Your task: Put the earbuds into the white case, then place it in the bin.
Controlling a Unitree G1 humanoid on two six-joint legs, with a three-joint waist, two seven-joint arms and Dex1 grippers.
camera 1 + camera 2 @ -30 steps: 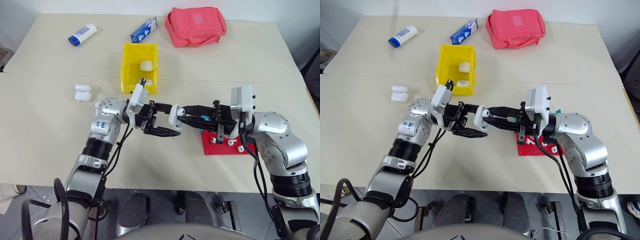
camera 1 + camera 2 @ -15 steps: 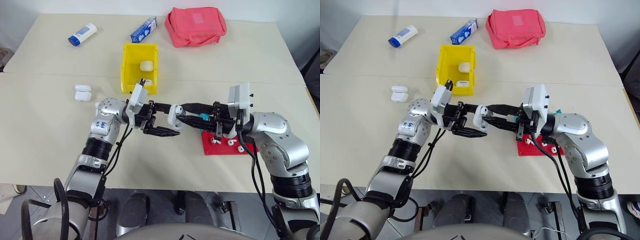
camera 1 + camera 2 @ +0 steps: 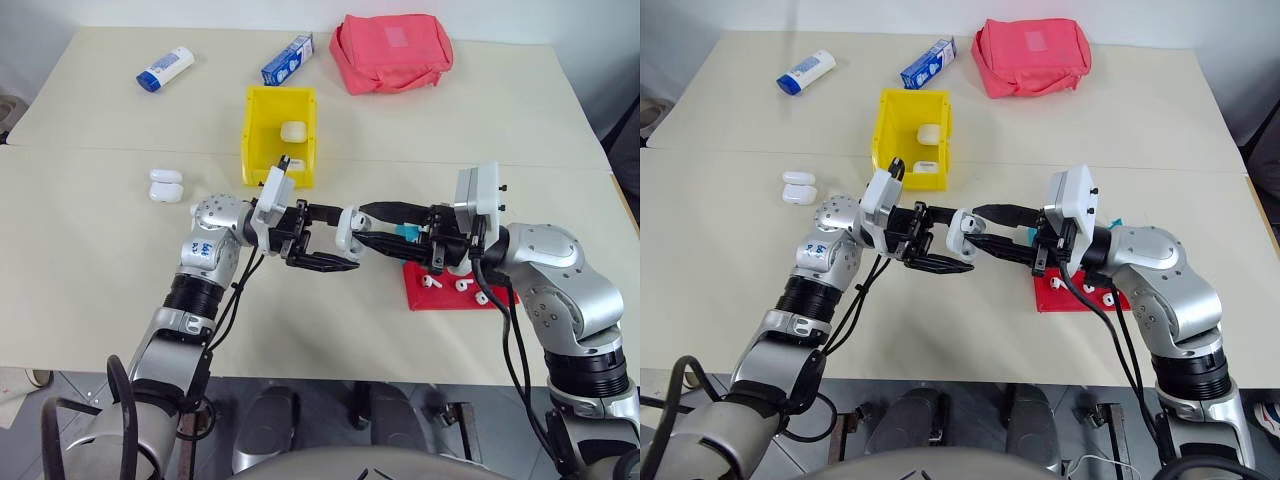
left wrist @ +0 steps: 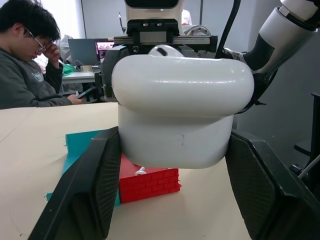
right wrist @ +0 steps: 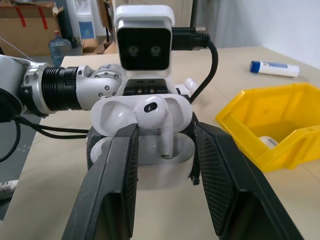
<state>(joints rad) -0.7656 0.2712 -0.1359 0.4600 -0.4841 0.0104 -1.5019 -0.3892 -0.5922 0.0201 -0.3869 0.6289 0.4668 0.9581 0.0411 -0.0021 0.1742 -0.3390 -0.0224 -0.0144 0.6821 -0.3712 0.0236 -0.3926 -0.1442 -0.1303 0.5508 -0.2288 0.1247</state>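
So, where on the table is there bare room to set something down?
Free: the near strip in front of both arms, and the left area below the two white cases. Also the far right, beside the pink fabric pouch. Crowded: the middle, around the bright yellow plastic bin and red tray.

Place: office or lab workroom
Signs: person (image 4: 27, 60) seated at desk, monitor (image 4: 105, 48), water jug (image 5: 56, 47), cardboard boxes (image 5: 30, 22)

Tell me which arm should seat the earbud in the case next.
Right. Its claw is already at the open case, fingers flanking the earbud. The left claw is busy holding the case.
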